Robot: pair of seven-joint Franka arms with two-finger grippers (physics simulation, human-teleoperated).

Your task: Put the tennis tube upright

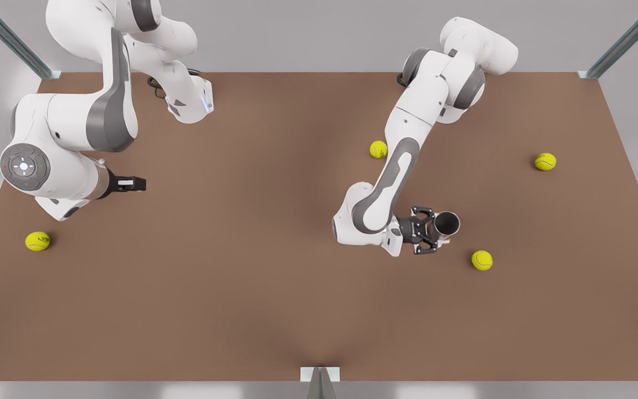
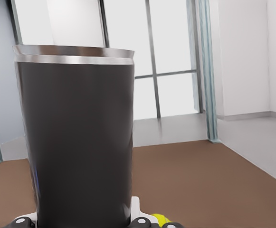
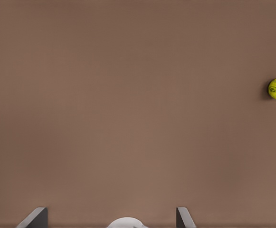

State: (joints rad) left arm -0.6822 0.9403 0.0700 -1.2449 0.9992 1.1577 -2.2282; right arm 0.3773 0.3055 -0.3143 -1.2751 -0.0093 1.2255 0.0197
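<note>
The worktop (image 1: 274, 310) was a plain brown surface carrying two arms and scattered balls. The arm on the front view's right reached out over it; its wrist view faced the tube at close range, so this was the left arm. The other arm, on the front view's left, waited apart over bare surface, the right tool (image 1: 130, 183) pointing down with its fingers spread and nothing between them.

The tennis tube (image 1: 445, 224) stood upright toward the front view's right, open silvery rim uppermost, its dark wall vertical in the left wrist view (image 2: 78, 142). The left tool (image 1: 435, 230) was clamped on the tube's side from the flank, a hold that judged suitable for steadying it on end.

Four tennis balls lay loose; the nearest (image 1: 482, 260) sat near the tube but apart, clear of its base.
</note>
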